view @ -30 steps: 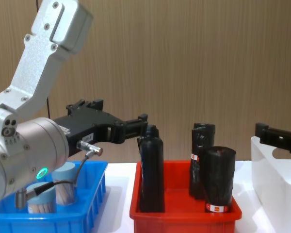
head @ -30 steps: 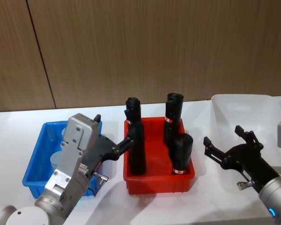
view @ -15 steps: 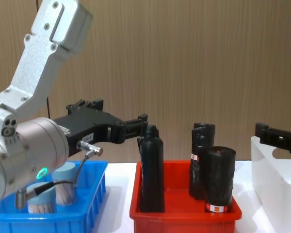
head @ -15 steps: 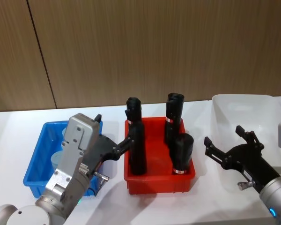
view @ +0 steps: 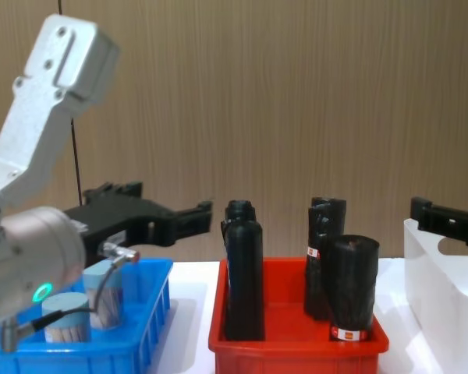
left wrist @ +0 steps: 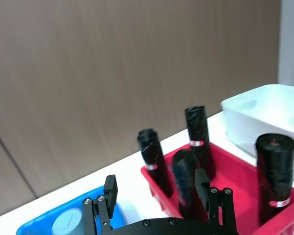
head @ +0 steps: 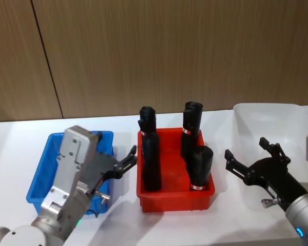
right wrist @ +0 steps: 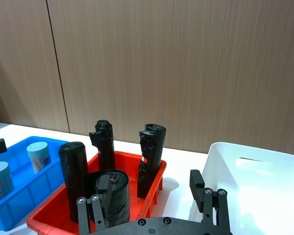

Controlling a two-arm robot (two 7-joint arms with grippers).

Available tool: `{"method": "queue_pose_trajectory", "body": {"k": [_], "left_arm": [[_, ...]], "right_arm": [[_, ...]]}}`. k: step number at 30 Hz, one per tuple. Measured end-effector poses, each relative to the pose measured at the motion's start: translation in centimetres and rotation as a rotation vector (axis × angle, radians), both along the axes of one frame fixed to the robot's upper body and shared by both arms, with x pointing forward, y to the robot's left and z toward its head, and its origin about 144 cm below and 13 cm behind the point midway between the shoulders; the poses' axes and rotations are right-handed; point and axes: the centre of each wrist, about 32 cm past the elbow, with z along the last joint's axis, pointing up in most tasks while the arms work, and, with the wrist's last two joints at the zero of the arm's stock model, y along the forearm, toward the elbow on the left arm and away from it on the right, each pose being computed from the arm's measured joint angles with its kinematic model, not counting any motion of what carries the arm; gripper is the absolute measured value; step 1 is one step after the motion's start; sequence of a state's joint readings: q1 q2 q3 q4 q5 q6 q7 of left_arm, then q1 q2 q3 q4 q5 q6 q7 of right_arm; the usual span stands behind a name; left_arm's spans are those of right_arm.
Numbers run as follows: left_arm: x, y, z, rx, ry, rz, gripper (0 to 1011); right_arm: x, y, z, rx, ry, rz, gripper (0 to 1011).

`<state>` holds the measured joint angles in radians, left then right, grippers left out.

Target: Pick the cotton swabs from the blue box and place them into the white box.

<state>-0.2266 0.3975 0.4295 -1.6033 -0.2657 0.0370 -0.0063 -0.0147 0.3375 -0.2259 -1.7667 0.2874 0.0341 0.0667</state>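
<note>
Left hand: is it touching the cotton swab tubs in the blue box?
Apart. In the chest view the open left hand hangs in the air above the blue box, while the cotton swab tubs sit down inside it.

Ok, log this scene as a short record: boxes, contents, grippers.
blue box: robot's left; two cotton swabs tubs seen inside
red bin: middle; four black rolls, upright
white box: robot's right; no swabs seen inside
left gripper: open, empty, over the blue box's right side
right gripper: open, empty, by the white box's left side
</note>
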Motion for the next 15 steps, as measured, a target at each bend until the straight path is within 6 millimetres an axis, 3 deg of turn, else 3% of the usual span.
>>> {"method": "queue_pose_trajectory", "body": {"k": [15], "left_arm": [[0.0, 3.2, -0.9, -0.041, 0.141, 0.170, 1004]], "right_arm": [[0.0, 0.0, 0.0, 0.000, 0.000, 0.000, 1002]]}}
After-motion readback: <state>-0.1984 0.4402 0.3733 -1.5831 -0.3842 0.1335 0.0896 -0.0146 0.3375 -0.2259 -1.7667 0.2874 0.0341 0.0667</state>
